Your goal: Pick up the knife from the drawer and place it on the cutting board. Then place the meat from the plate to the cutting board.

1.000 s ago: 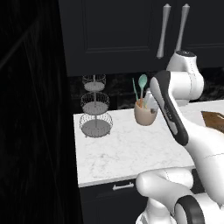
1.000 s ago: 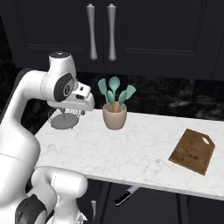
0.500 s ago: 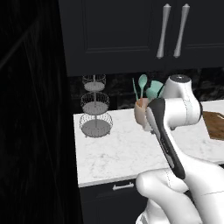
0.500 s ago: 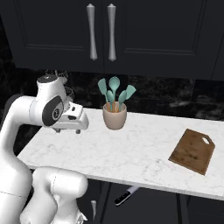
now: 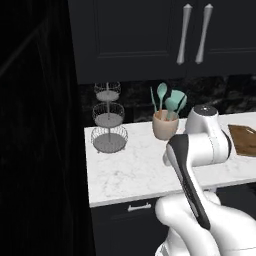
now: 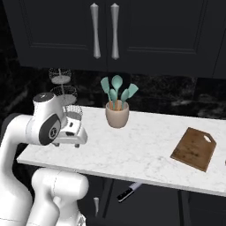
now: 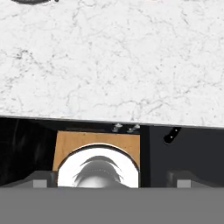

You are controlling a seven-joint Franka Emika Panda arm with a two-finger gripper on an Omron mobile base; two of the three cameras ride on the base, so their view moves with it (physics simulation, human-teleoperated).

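1. End effector: In the hand view I read the two dark fingertips at opposite sides of the lower edge, spread wide with nothing between them. I record the jaws as fully apart and empty. In the right base view the hand hangs high in front of the left part of the tabletop, next to the arm's large white elbow joint.

2. Knife: In the right base view I locate it below the tabletop's front edge, lying flat in the dark drawer. Its black handle is nearer the camera and its pale blade points up and to the right. In the hand view I see only the black handle, just under the marble edge and to the right of centre. It lies apart from both fingertips. I cannot trace the drawer's walls, as the interior is too dark.

3. Cutting board: I see the brown wooden board lying flat near the right end of the tabletop, with nothing on it. The hole is in its far right corner. It is well apart from the hand. In the left base view only its left portion shows, at the right edge.

4. Other items: A tan utensil crock holding teal utensils stands upright toward the back of the tabletop. A tiered wire stand stands at the rear left corner. Dark upper cabinets with long silver handles hang above.
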